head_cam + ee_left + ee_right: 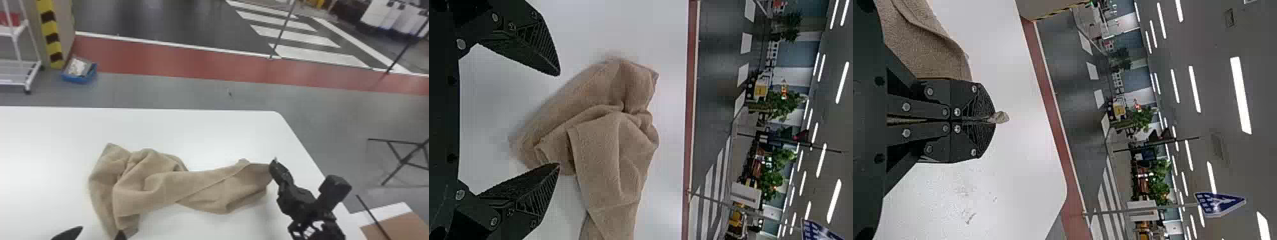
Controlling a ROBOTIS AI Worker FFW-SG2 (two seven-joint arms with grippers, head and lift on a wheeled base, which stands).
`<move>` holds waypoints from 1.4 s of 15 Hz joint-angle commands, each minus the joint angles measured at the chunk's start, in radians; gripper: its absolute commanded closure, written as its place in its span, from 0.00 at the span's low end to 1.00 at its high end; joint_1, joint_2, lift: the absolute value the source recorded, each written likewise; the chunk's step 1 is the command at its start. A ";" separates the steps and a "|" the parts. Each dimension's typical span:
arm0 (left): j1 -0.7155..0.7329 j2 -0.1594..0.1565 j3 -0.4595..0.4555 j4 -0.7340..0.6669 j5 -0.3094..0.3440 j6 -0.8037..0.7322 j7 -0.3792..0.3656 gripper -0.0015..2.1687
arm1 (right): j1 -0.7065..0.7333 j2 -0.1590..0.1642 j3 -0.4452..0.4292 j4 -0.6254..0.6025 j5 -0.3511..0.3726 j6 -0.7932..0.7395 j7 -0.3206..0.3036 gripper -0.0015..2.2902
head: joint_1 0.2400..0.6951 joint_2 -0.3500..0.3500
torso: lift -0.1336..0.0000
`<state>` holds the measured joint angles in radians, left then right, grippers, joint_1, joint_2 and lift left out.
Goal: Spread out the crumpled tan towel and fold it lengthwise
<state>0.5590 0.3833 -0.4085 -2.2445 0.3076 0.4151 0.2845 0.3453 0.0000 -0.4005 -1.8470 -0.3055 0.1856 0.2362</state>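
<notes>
In the head view the tan towel (pixel 153 185) lies bunched at the left of the white table, a folded-over strip stretching right to my right gripper (pixel 273 166). My right gripper (pixel 994 120) is shut on that end of the towel (pixel 928 45), a small tip poking out beyond the fingers. At the head view's bottom left edge, my left gripper (pixel 99 234) is open beside the towel's near left part. The left wrist view has my left gripper (pixel 560 120) with fingers wide apart, one fingertip overlapping the edge of the crumpled towel (pixel 614 145); contact cannot be told.
The white table (pixel 204 137) has its right edge just beyond my right arm. Past it stand a black folding stand (pixel 405 159) and a brown panel (pixel 392 226) at the lower right. A blue bin (pixel 79 72) and white rack (pixel 19 63) are on the floor behind.
</notes>
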 commanded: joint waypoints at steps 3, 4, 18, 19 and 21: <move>-0.040 -0.006 -0.052 0.091 -0.027 -0.048 0.009 0.13 | -0.002 0.001 0.008 0.002 0.000 -0.008 0.002 0.58 | 1.00 0.00 | 0.07; -0.044 -0.008 -0.052 0.100 -0.027 -0.051 0.028 0.18 | -0.002 0.001 0.006 0.002 -0.001 -0.008 0.002 0.58 | 1.00 0.00 | 0.07; -0.077 -0.012 -0.116 0.132 -0.041 -0.017 0.016 0.24 | 0.000 0.001 0.002 0.009 -0.009 -0.011 0.008 0.58 | 1.00 0.00 | 0.07; -0.077 -0.012 -0.115 0.132 -0.045 -0.017 0.019 0.24 | 0.000 0.001 -0.001 0.009 -0.017 -0.011 0.009 0.58 | 1.00 0.00 | 0.07; -0.077 -0.011 -0.116 0.132 -0.061 -0.017 0.027 0.24 | 0.003 0.001 -0.003 0.008 -0.018 -0.014 0.009 0.58 | 1.00 0.00 | 0.07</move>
<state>0.4817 0.3722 -0.5238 -2.1120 0.2604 0.3982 0.3072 0.3462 0.0000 -0.4012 -1.8378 -0.3215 0.1723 0.2453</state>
